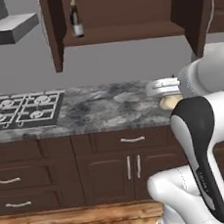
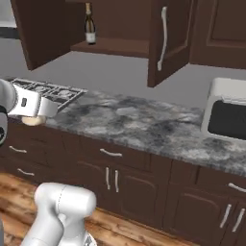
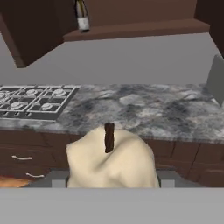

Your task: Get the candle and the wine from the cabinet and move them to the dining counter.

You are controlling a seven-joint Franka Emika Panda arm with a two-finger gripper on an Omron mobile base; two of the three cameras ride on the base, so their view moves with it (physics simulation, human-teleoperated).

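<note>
My end effector [image 3: 111, 181] is closed around the candle [image 3: 111, 159], its jaws set wide on the lumpy cream body, holding it out in front of the marbled stove desk [image 1: 108, 107]. The candle looks light and waxy, probably a little slippery; gripping its broad middle suits it. The wine [image 1: 75, 17] stands upright on the shelf of the open cabinet [image 1: 125, 33], tall, glass, breakable.
</note>
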